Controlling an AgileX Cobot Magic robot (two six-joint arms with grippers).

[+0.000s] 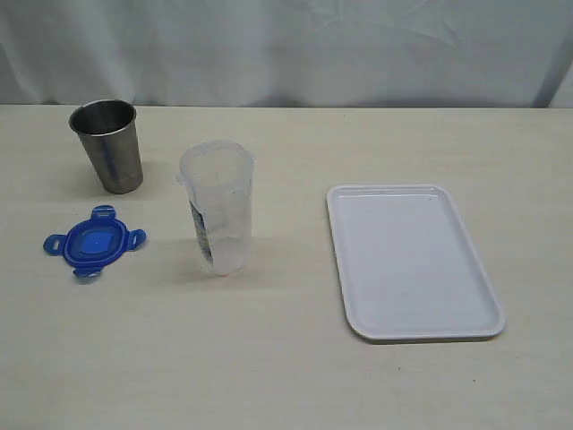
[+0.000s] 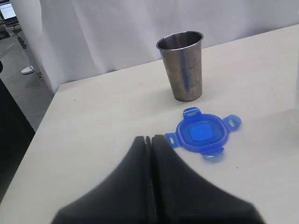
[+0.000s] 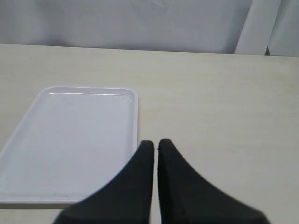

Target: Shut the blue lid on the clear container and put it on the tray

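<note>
a pale table (image 1: pixel 269 358) stretches wide in front of a white cloth backdrop (image 1: pixel 295 45), and none of your task is done yet; the small bright blue plastic lid with four snap flaps (image 1: pixel 93 242) lies flat on the table at the left of the exterior view; the tall clear plastic container with a printed label strip (image 1: pixel 218 210) stands upright and open-topped to the right of it, bare table between them; the flat white rectangular tray (image 1: pixel 412 269) lies bare, well apart on the right; a grey metal cup (image 1: pixel 107 143) stands behind the lid, near but not touching it.

your left gripper (image 2: pixel 150 138) has its black jaws pressed together and holds nothing; the lid lies just ahead of it, the cup beyond; your right gripper (image 3: pixel 155 143) is likewise closed tight and empty, just beside one long rim of the tray.

what is left, by my judgement, is everything: lift the lid, seat it on the container's mouth, snap the flaps down, then carry the container to the tray.

you have open table in front of the lid and between container and tray; the cup crowds only the lid's far side; the table's side edge (image 2: pixel 33 135) drops to the floor, but the lid sits well in from it; the container looks tall and narrow, so a sideways knock could tip it.
</note>
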